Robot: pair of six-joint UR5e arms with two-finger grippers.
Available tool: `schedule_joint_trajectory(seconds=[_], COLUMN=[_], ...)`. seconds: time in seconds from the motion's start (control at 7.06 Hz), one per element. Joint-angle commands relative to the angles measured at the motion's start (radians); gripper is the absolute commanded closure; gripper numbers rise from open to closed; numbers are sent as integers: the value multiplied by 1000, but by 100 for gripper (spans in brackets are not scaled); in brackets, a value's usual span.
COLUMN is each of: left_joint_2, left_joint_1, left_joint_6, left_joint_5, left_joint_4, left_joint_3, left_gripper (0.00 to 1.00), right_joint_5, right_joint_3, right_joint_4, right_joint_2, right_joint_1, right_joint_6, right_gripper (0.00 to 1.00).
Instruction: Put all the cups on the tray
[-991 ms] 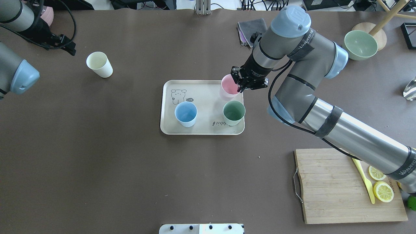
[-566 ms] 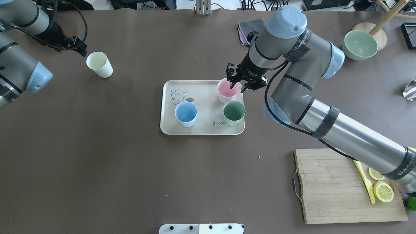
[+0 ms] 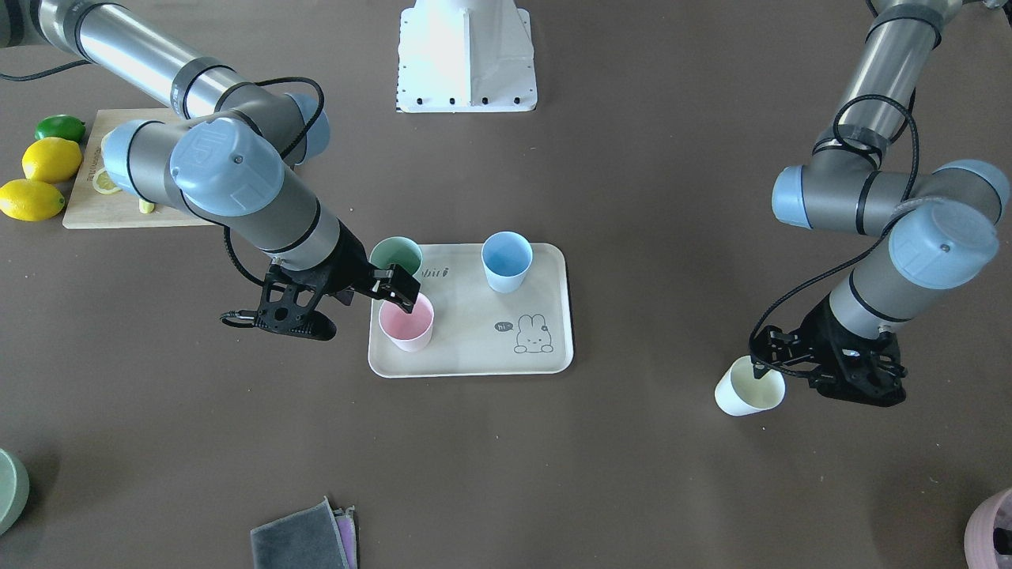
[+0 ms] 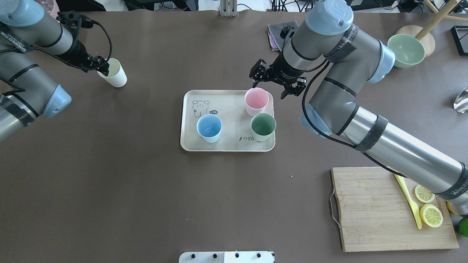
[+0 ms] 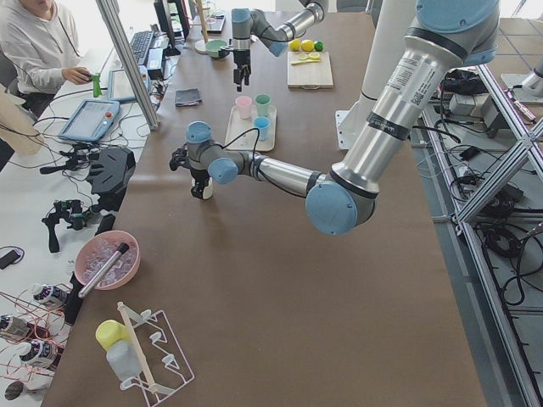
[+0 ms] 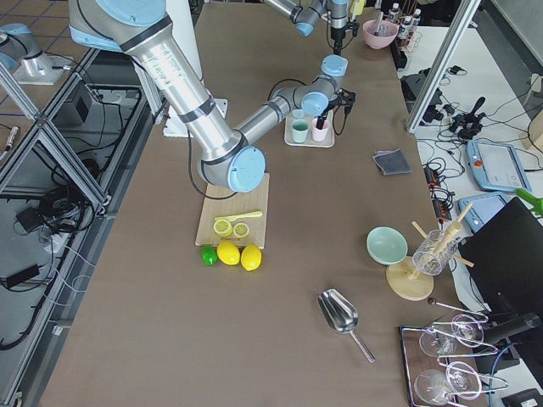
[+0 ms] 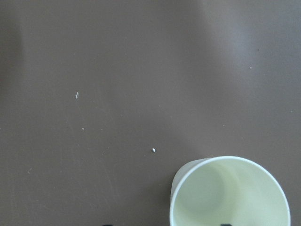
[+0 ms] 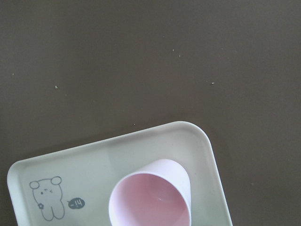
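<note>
While three cups stand on the tray, the fourth remains on the bare tabletop, so the step in hand is judged to be its pickup.

1. Towards the far-left corner of the tabletop, the cream cup [image 4: 115, 75] stands upright, mouth up; the left tool [image 4: 103, 68] is at its rim with jaws apart. In the left wrist view, two dark finger tips show at the bottom edge, one outside the cup wall and one over the mouth. This straddle suits a pinch on the thin tapered wall; nothing is gripped yet.

2. At the middle of the tabletop lies the tray [image 4: 230, 107]. The blue cup [image 4: 209, 128] is on its near-left part, the pink cup [image 4: 256, 101] at its far-right corner, and the green cup [image 4: 263, 126] at its near-right corner. All are upright and apart from one another, which probably leaves finger clearance at each rim. The far-left corner of the tray, over the bunny drawing, is bare; this is the likely seat for the cream cup.

3. Just beyond the pink cup, on the far side, the right tool [image 4: 273, 82] hangs with jaws wide apart and empty; the pink cup stands free on the tray.

4. At the near-right corner, the cutting board [image 4: 369, 212] lies well apart from the tray and plays no part in the task.
</note>
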Motion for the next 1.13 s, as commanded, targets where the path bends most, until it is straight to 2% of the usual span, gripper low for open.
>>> schedule_joint_trajectory(seconds=[0.0, 0.14, 0.28, 0.42, 0.57, 0.85, 0.99], left_joint_2=[-40, -67, -130, -199, -239, -287, -285], left_joint_1=[3, 9, 66, 137, 211, 305, 337], left_joint_6=[-15, -119, -249, -367, -425, -457, -460], left_joint_5=[-6, -12, -18, -1, 90, 158, 170], left_joint_4=[16, 38, 84, 104, 110, 154, 153], left_joint_3=[-13, -69, -114, -117, -117, -117, -117], left_gripper=[100, 100, 100, 100, 100, 100, 2], right_joint_5=[3, -3, 4, 7, 11, 11, 12], right_joint_3=[14, 39, 72, 102, 103, 99, 97], right_joint_4=[-3, -1, 1, 1, 1, -3, -1], right_joint_2=[-3, -35, -84, -133, -158, -195, -207], right_joint_1=[8, 12, 32, 53, 78, 106, 116], right_joint_6=[1, -11, -35, -87, -144, -222, -233], right_gripper=[0, 0, 0, 0, 0, 0, 0])
